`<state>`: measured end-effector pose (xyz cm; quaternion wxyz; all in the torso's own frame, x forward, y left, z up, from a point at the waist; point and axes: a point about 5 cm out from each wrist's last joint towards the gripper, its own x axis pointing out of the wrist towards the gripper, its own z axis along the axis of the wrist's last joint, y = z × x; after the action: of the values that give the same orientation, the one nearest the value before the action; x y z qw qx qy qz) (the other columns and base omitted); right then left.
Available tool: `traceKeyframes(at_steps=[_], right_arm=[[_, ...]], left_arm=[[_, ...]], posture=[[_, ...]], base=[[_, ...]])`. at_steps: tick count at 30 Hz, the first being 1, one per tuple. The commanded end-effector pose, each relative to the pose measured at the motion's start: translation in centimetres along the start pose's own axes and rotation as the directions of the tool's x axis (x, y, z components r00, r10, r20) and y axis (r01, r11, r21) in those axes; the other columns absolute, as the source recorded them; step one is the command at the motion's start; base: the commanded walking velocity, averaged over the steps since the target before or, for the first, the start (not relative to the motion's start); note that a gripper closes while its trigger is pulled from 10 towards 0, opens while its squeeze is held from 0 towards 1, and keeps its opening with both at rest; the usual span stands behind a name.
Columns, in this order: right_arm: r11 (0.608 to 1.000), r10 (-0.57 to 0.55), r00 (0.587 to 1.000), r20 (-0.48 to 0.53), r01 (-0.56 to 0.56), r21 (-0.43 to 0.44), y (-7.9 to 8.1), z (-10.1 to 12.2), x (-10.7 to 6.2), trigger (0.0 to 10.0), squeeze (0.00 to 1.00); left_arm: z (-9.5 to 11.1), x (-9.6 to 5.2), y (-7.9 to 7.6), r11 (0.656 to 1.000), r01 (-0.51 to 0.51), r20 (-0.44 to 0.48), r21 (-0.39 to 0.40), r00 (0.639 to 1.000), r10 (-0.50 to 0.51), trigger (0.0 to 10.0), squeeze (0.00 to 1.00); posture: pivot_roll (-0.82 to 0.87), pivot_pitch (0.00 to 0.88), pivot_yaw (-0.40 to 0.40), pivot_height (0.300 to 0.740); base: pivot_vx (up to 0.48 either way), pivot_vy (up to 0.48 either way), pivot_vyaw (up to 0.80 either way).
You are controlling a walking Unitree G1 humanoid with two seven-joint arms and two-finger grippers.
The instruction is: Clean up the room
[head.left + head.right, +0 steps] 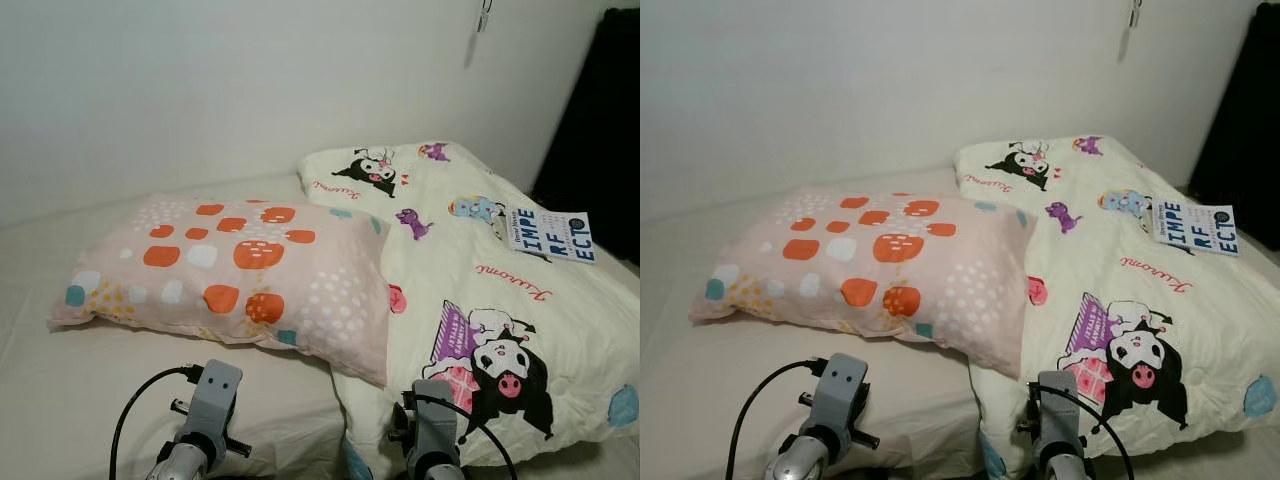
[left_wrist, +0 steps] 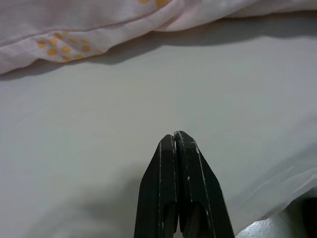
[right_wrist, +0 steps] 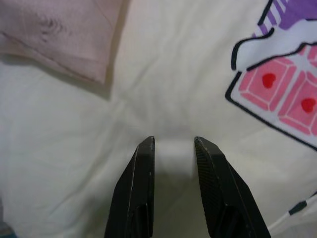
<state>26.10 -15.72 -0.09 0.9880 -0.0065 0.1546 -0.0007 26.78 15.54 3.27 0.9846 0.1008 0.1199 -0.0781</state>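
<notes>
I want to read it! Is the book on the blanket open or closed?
Closed. The book lies flat on the cartoon blanket with its front cover facing up, big letters showing and no inside pages in sight.

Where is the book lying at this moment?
The book lies on the cartoon blanket at the far right of the head views, beyond the spotted pillow, near the dark curtain.

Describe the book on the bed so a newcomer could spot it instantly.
Start at the cream cartoon-print comforter covering the bed's right side. Near its far right edge, close to the dark curtain, lies the book, flat on top. It is the one rigid thing there, white and blue with large block letters.
</notes>
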Motion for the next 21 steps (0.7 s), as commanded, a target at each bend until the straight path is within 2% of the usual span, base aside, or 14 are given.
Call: traceKeyframes(at_steps=[1, 21], right_arm=[[1.000, 0.002, 1.000, -0.015, -0.001, 0.010, 0.19, -0.25, -0.12, 10.0, 0.00], [1.000, 0.003, 1.000, -0.016, -0.003, 0.015, 0.23, -0.28, -0.12, 10.0, 0.00]], left_arm=[[-0.50, -0.34, 0.33, 1.000, -0.005, -0.026, 0.007, 1.000, 0.005, 10.0, 0.00], [-0.48, -0.35, 0.41, 1.000, -0.008, -0.020, 0.010, 1.000, 0.008, 10.0, 0.00]], posture=[[0.05, 0.149, 0.016, 0.573], [0.05, 0.149, 0.018, 0.573]], base=[[0.000, 0.000, 0.00], [0.000, 0.000, 0.00]])
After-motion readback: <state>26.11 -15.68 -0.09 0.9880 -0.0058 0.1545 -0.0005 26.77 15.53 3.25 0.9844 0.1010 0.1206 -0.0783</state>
